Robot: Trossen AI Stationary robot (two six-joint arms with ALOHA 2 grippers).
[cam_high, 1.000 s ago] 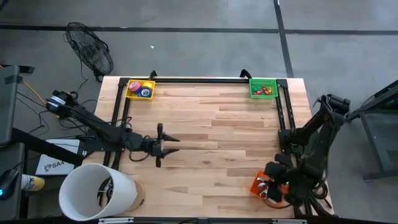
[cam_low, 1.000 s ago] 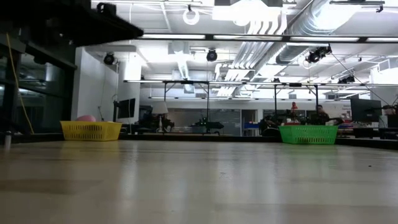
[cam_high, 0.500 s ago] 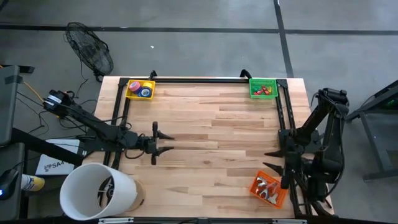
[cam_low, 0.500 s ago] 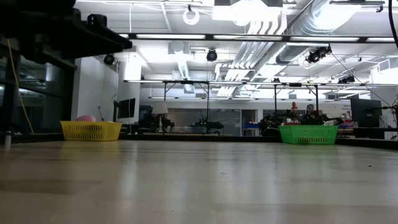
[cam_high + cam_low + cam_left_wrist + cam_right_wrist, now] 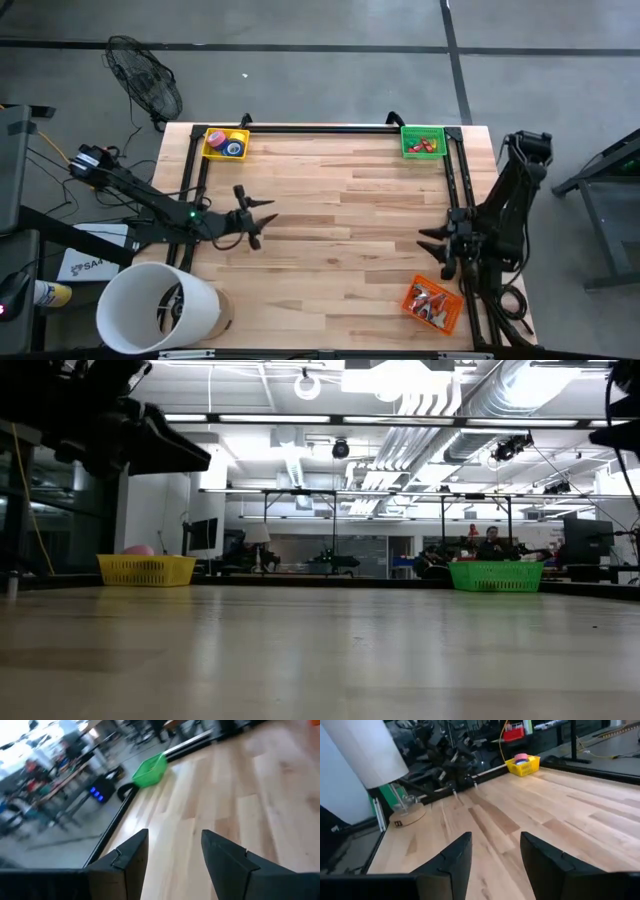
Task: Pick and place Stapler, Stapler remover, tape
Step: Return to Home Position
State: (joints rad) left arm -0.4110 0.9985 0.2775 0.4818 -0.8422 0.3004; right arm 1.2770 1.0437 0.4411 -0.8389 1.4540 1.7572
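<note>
Well, everything looks binned, and both arms hover empty-handed at the table's flanks.
The left gripper (image 5: 255, 216) sits at nine o'clock over the table (image 5: 340, 255), fingers apart with nothing between them. The right gripper (image 5: 432, 250) is at four o'clock, also spread and empty, near the orange bin (image 5: 447, 317) at five o'clock, which has the staple removers (image 5: 428, 302) inside. The red staplers (image 5: 430, 146) lie in the green bin (image 5: 422, 131) at one o'clock, and the tape rolls (image 5: 232, 147) are in the yellow bin (image 5: 210, 150) at eleven. The risk, as I read it, is the right arm folding home so close to the orange bin. A low link or trailing cable could catch the rim and drag it off the edge. On the left, the white cylinder (image 5: 150, 310) at seven o'clock crowds that arm's retreat.
</note>
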